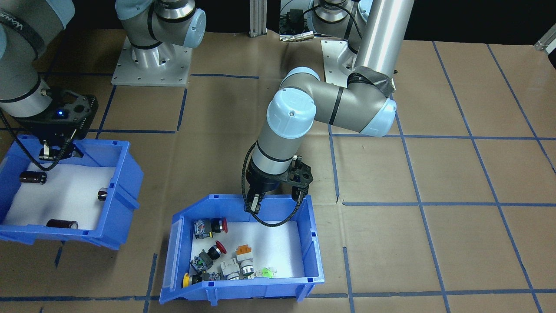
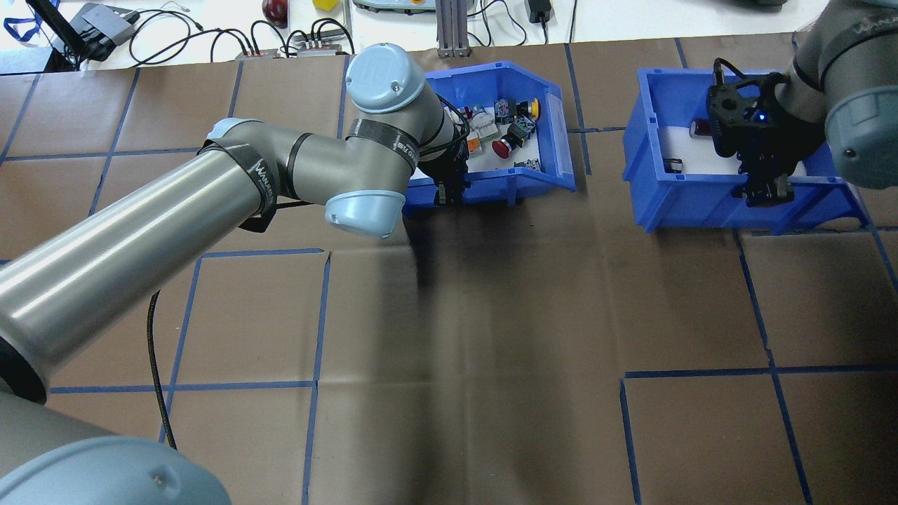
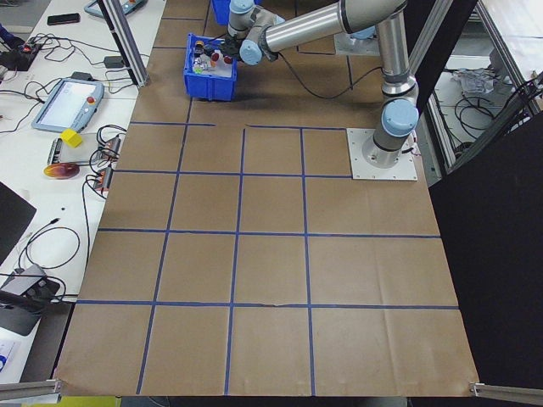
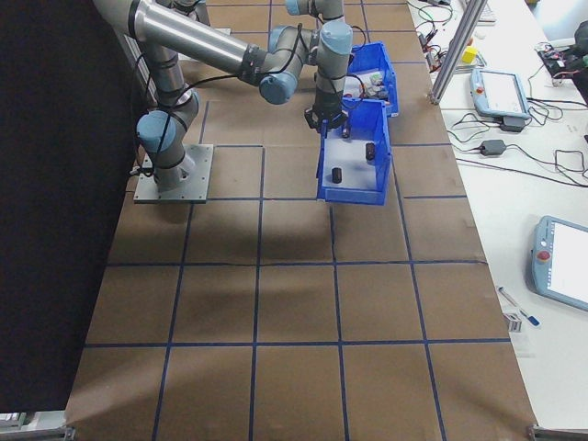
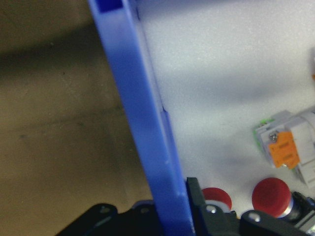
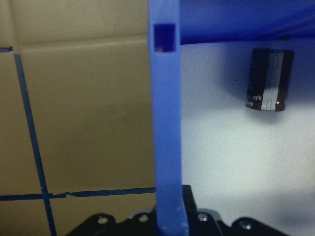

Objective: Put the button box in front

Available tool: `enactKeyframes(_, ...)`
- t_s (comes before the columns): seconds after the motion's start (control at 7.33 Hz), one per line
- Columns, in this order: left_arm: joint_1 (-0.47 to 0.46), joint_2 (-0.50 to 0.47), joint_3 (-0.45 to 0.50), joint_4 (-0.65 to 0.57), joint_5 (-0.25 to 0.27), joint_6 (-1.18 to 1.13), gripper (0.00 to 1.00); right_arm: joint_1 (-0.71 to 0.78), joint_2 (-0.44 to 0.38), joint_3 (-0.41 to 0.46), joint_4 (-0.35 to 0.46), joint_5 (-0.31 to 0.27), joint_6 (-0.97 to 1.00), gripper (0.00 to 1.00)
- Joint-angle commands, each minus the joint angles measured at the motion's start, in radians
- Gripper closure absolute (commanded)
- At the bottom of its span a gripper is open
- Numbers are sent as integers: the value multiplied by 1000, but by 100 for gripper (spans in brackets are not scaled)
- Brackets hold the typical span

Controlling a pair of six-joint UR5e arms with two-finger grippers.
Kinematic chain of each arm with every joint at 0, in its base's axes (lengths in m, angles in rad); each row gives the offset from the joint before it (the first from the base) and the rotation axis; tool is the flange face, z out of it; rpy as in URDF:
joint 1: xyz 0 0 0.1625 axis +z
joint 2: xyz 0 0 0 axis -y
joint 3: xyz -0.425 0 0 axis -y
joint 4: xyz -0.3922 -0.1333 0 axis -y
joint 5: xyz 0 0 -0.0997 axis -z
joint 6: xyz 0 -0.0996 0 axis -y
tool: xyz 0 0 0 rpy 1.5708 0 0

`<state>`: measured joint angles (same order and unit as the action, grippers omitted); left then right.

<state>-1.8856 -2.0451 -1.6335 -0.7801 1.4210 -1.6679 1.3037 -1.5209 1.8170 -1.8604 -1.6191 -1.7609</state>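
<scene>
Left gripper [image 1: 254,208] fingers straddle and clamp the back wall of the blue plastic button box [image 1: 313,243], which is at the table's operator-side edge, mid-width. Right gripper [image 2: 766,191] likewise pinches the wall of the second blue bin [image 2: 649,189] of dark cylinders. Placement looks nearly done; release remains.

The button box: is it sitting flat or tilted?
Cannot tell: the button box seems level, with the left pincer astride its back wall, but no view shows its underside.

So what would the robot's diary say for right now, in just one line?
left gripper: shut on back wall of blue plastic button box | right gripper: shut on wall of blue bin of dark cylinders | can't tell if button box rests on table, other bin held above table
</scene>
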Motion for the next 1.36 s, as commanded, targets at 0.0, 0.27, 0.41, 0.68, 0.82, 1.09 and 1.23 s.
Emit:
enactKeyframes(0.0, -6, -13, 14, -54, 49, 42, 100, -14, -28, 50, -6, -1, -17, 94)
enactKeyframes(0.27, -16, -35, 50, -57, 41, -22, 100, -14, -30, 54, -5, -4, -18, 93)
enactKeyframes(0.41, -18, -35, 63, -76, 41, -29, 100, -14, -31, 62, -5, -5, -38, 93)
enactKeyframes(0.68, -23, -43, 40, -94, 45, -16, 1, -9, -51, 90, -6, -11, -46, 93)
enactKeyframes(0.82, -24, -32, 56, -173, 44, -10, 0, -9, -51, 90, -6, -11, -60, 93)
enactKeyframes(1.09, -4, 98, 119, -465, 44, 90, 0, -9, -56, 90, 0, -11, -100, 93)
enactKeyframes(1.23, 32, 156, 144, -611, 47, 241, 0, -8, -73, 100, 7, -10, -97, 93)
